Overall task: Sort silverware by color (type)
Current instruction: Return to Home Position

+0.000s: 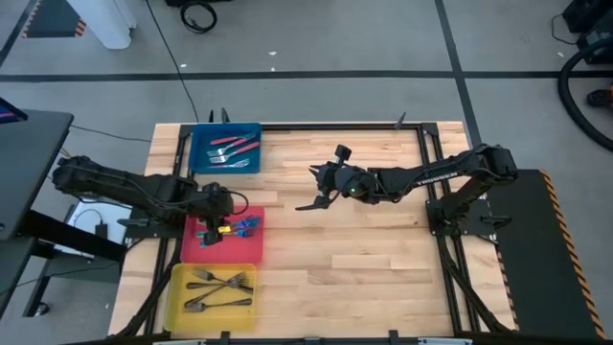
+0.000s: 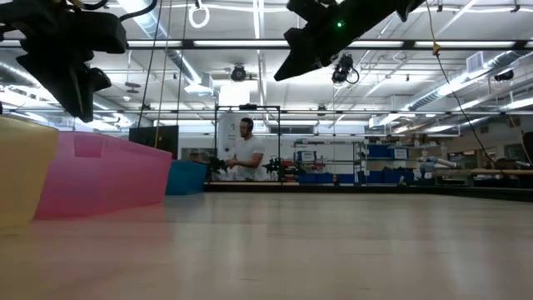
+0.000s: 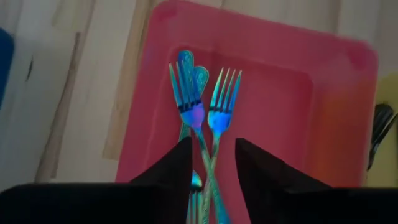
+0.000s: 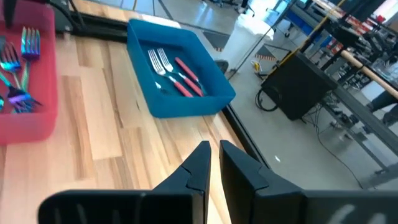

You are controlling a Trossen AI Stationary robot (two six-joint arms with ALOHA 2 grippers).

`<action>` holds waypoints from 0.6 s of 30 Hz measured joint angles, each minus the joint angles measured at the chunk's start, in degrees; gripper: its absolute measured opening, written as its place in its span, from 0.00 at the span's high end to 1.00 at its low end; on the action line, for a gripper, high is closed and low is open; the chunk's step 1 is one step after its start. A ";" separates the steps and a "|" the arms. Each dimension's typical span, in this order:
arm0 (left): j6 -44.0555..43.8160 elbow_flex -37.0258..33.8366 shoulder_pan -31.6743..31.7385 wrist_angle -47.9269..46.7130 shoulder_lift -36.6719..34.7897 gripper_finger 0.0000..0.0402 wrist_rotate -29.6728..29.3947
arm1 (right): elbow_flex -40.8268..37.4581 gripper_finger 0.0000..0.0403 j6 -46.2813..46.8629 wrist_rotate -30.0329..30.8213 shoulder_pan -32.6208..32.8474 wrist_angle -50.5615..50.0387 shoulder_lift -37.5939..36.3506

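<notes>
Silverware (image 1: 239, 227) is lying sorted: red-handled forks (image 1: 235, 149) in the blue tray (image 4: 186, 109), blue forks (image 3: 189, 106) in the red tray (image 3: 280, 93), dark forks (image 1: 216, 285) in the yellow tray (image 1: 175, 287). Light, stiff and slick, it is likely wanting a mid-handle pinch. The left gripper (image 3: 211, 149) is hovering spread over the red tray, the right gripper (image 4: 213, 149) nearly closed, empty

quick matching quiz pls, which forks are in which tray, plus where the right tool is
Things:
1. red-handled forks
2. blue forks
3. dark grey forks
4. right tool

Places:
A. in the yellow tray
B. over the bare table
C. in the blue tray
D. in the red tray

Pairs: 1-C, 2-D, 3-A, 4-B
</notes>
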 joint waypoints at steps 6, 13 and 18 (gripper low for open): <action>-4.44 0.00 0.02 6.41 0.00 0.69 0.02 | 0.00 0.89 2.87 1.86 -0.67 -4.47 0.00; 1.82 0.02 -0.51 14.83 -2.32 0.69 -0.53 | -0.02 0.89 5.17 -2.97 -0.55 -6.50 -2.34; 6.87 0.02 -0.55 14.59 -8.50 0.69 -4.77 | -0.02 0.89 5.09 -13.80 -1.36 -9.74 -7.74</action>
